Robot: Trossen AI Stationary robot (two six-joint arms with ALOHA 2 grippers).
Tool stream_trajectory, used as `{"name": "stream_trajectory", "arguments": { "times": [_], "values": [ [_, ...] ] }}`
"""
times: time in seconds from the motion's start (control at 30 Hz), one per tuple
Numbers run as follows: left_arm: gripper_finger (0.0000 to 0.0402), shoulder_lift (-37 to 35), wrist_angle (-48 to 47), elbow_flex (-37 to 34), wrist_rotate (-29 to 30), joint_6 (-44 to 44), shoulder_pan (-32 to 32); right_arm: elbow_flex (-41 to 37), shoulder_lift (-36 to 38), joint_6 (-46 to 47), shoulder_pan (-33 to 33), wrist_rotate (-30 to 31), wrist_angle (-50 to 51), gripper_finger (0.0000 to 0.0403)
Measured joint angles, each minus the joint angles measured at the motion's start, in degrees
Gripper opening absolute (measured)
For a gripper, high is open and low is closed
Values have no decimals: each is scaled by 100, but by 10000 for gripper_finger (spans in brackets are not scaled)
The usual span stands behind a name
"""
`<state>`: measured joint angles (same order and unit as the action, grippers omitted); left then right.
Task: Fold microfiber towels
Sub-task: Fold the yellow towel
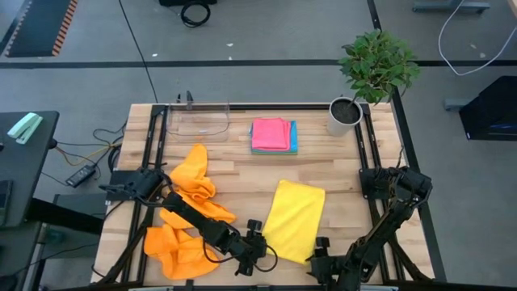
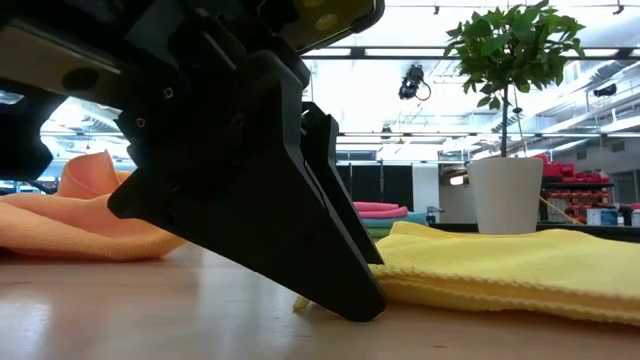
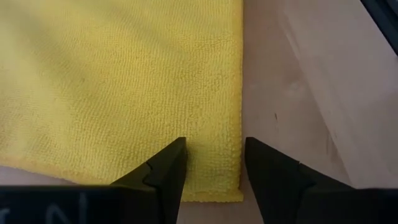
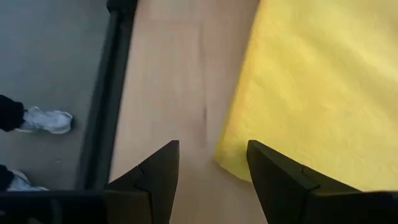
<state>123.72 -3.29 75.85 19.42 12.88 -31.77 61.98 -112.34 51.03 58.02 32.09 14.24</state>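
Left pincer [image 1: 257, 244] open, fingers straddling the near corner of the folded yellow towel [image 1: 294, 218] by the desk's [image 1: 323, 166] front edge. Right pincer [image 1: 321, 249] open beside that towel's other near corner.

Count on my counter [image 1: 242, 174]: one yellow towel [image 1: 294, 219] lying flat; two orange towels, crumpled, one [image 1: 194, 179] above the other [image 1: 176, 246]; one pink towel [image 1: 270, 133] stacked on one blue towel [image 1: 295, 139] and one green towel. One clear tray [image 1: 198, 120]. One potted plant [image 1: 370, 74]. Two grippers, mine: left [image 1: 257, 242], right [image 1: 321, 257].
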Motion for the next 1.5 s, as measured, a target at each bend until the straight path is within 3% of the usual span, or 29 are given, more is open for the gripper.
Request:
{"name": "stream_trajectory", "arguments": {
  "times": [0.33, 0.6, 0.77, 0.97, 1.03, 1.17, 1.4, 1.5],
  "values": [
    [172, 2, -46, -2, -238, 0, 92, -7, -87, 75, -22, -177, 114, 161],
    [167, 2, -52, -3, -402, 0, 179, -37, -212, 715, -24, -25, 90, 79],
    [116, 2, -23, -2, -370, 32, 212, -42, -212, 795, -28, -24, 92, 30],
    [22, -17, -16, -4, -308, -32, 247, -49, -185, 1139, -28, -39, 98, 10],
    [12, -93, -59, -12, -416, -123, 236, -60, -113, 1431, -11, -103, 125, 7],
    [19, -429, -305, -34, -1325, 125, 296, -75, 225, 2099, 57, -242, 150, 5],
    [13, -1207, -285, -28, -3542, 1706, 608, -64, 1142, 2847, 164, -130, 180, 3],
    [22, -1397, -157, -20, -3972, 2094, 785, -55, 1477, 3053, 104, -83, 682, 3]
  ]
}}
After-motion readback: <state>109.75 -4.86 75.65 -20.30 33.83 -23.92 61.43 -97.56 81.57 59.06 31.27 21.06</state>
